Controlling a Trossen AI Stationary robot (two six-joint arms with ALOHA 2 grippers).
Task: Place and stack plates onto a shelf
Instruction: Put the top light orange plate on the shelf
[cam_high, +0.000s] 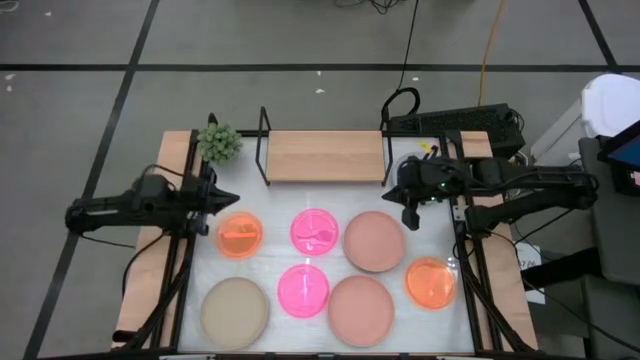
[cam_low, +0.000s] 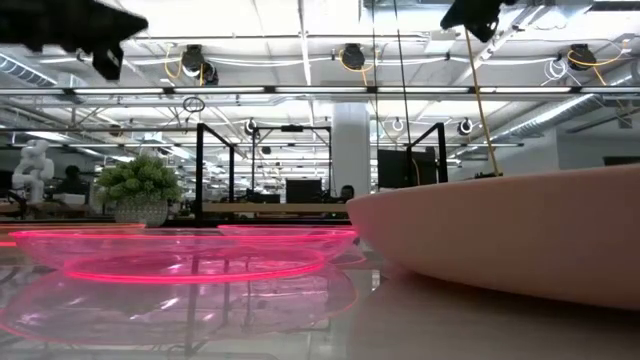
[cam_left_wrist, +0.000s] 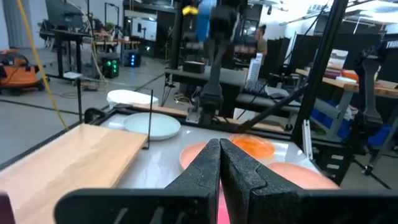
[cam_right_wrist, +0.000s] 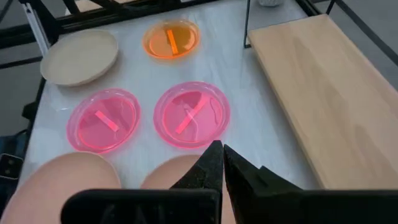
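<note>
On the shelf (cam_high: 325, 155), still lying bare, with eight plates (cam_high: 375, 241) waiting on the table (cam_high: 268, 272). Hovering above: left gripper (cam_high: 232, 197) and right gripper (cam_high: 410, 218), both pinched closed, gripping nothing. Stacking yet to begin.

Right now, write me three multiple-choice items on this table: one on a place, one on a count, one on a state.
1. Where is the small potted plant?
A. Beside the shelf's left end
B. On a plate
C. Under the right arm

2. How many hot pink plates lie on the table?
A. None
B. Two
C. Four

3. How is the shelf?
A. Bare
B. Holding one plate
C. Holding a stack

Answers: 1 A, the plant stands by the shelf's left upright. 2 B, one lies nearer the shelf, the other farther from it. 3 A, only bare wood shows on the board.
</note>
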